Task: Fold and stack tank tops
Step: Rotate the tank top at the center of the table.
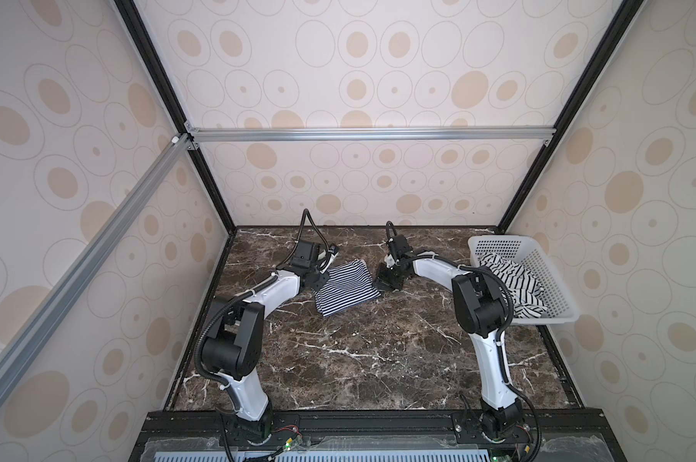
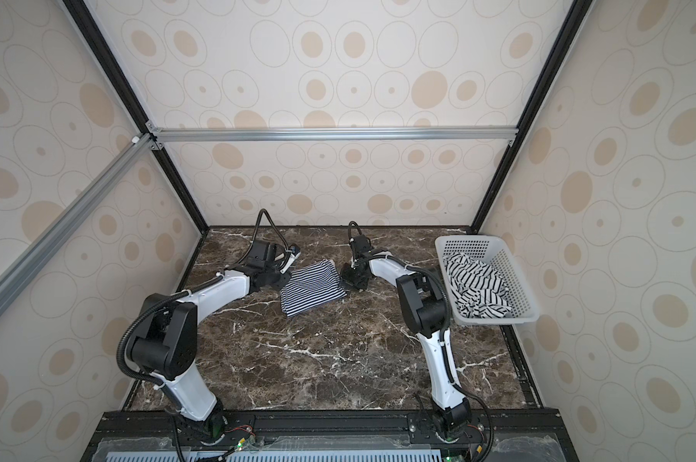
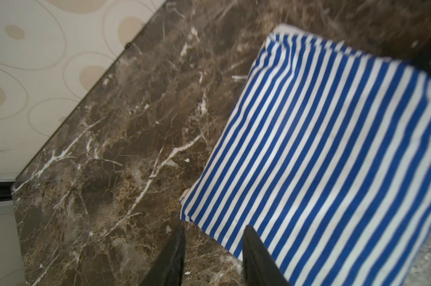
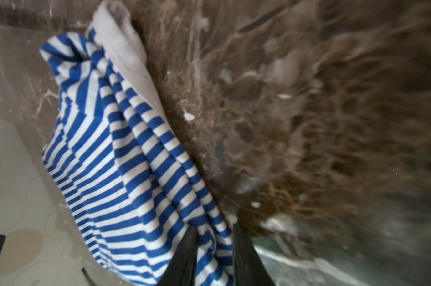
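One counter (image 1: 358, 360) (image 2: 338, 360): dark brown marble with white veins. It carries everything listed below.
Basket (image 1: 556, 296) (image 2: 518, 288): white perforated plastic, standing at the counter's right edge toward the far end, just beside the right arm's elbow.
Wide-striped tank top (image 1: 514, 280) (image 2: 474, 284): white with spaced black stripes, heaped loosely and crumpled inside the basket.
Fine-striped tank top (image 1: 346, 290) (image 2: 312, 290) (image 3: 333, 161) (image 4: 115, 173): folded into a rough rectangle on the far middle of the counter, between the two pincers and well apart from the basket. Most of it lies flat. The right wrist view shows its right end gathered into ridges.
Left pincer (image 1: 320, 280) (image 3: 214, 230): at the fold's left edge, jaws apart and clamping nothing. One finger is over the stripes and the other over bare marble, with the cloth's edge running through the gap.
Right pincer (image 1: 386, 282) (image 4: 215, 226): at the fold's right corner, jaws part open and opening around a bunch of the fine-striped cloth, which fills the space between the fingers. That wrist view is blurred.
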Available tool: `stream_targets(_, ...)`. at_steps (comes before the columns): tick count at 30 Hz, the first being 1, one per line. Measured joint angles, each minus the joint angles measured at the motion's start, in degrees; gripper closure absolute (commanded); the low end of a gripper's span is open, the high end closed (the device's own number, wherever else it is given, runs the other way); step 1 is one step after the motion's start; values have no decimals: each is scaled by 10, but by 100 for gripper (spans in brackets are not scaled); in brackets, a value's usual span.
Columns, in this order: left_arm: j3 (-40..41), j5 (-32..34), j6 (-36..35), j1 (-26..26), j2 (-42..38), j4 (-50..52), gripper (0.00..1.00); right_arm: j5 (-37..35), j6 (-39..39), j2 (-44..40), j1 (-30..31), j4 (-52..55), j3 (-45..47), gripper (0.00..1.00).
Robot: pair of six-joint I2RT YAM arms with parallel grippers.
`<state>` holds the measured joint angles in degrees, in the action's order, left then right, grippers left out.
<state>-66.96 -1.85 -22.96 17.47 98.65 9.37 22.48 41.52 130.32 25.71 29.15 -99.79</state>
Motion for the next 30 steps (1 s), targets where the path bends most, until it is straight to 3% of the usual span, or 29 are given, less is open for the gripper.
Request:
stream_targets(19, 21, -38, 18, 2, -2, -12, 56, 45, 19, 3, 116, -28, 12, 70)
stream_targets(30, 18, -86, 22, 69, 50, 0, 55, 3, 21, -229, 61, -46, 249, 69)
